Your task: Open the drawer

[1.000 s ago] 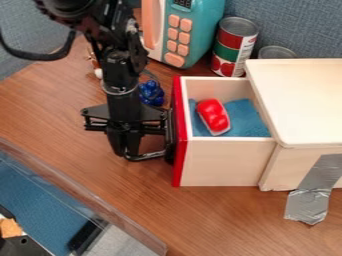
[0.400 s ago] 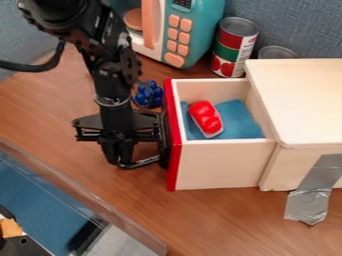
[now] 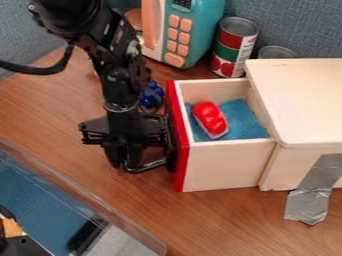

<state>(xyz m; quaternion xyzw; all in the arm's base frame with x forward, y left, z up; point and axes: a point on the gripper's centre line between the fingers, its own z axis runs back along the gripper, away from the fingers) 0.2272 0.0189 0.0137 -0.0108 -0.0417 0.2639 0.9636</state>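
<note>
Drawer (image 3: pixel 224 165) open, sticking out toward the left of the view from under the pale top of the wooden box (image 3: pixel 307 100). Red front panel (image 3: pixel 182 172) facing left, pale wood sides behind it, far end of the drawer inside the box. In the drawer: blue cloth (image 3: pixel 244 120) along the bottom, red toy (image 3: pixel 210 119) with a whitish lower edge lying on the cloth, toward the front panel. Black arm (image 3: pixel 113 32) in from the upper left, black cable (image 3: pixel 40 69) looping off its left side. Gripper (image 3: pixel 127 159) pointing down, outside the drawer, close against the left face of the front panel. Black curved bar (image 3: pixel 148 167) low down, bridging gripper and panel; can't tell if handle or part of the gripper. Can't tell the claw state either: apart, together or clamped on the handle, too dark and tangled there. Gray tape (image 3: pixel 312 187) running from the side of the box down onto the wood-look table (image 3: pixel 207 225). Behind the drawer: small blue thing (image 3: pixel 151 96) partly behind the arm, teal toy microwave (image 3: pixel 212 30) with orange buttons, red and green can (image 3: pixel 234 47), second can (image 3: pixel 275 51) just behind the box. Blue-gray fabric wall (image 3: pixel 297 25) at the back. Clear-rimmed bin (image 3: pixel 87 195) at lower left, blue inside.
</note>
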